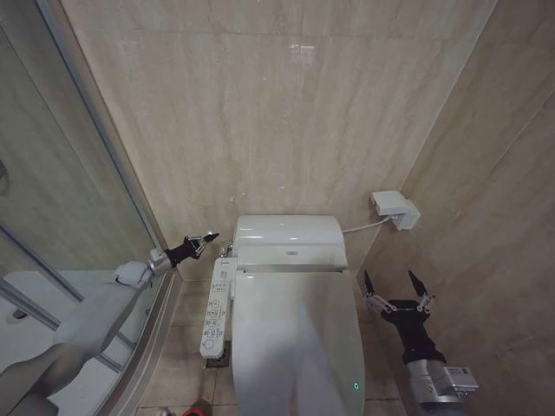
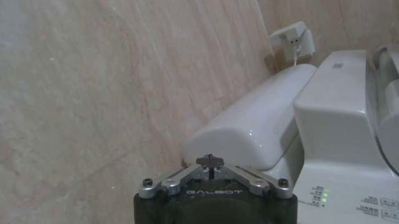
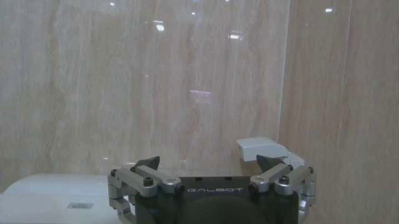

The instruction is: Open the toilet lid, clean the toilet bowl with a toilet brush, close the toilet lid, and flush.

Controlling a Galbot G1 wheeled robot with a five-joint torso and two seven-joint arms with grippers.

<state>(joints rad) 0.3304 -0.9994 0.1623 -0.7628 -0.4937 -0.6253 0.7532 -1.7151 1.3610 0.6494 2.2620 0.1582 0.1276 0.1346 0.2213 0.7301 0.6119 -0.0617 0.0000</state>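
The white toilet lid [image 1: 295, 338] lies shut over the toilet bowl, which is hidden beneath it. My left gripper [image 1: 201, 240] is shut on nothing and hovers beside the left end of the white tank [image 1: 288, 240]. In the left wrist view its closed tips [image 2: 210, 162] point at the tank's end [image 2: 249, 130]. My right gripper [image 1: 395, 286] stands open to the right of the lid, holding nothing. Seen from the right wrist, it [image 3: 207, 163] faces the wall. A red holder cup [image 1: 198, 408] peeks in at the bottom edge; the toilet brush is out of view.
A bidet button panel [image 1: 217, 308] runs along the toilet's left side. A white wall box [image 1: 395, 210] with a cable hangs right of the tank. The glass shower screen [image 1: 69, 217] and white shower tray [image 1: 35, 295] close off the left. Tiled walls stand behind and to the right.
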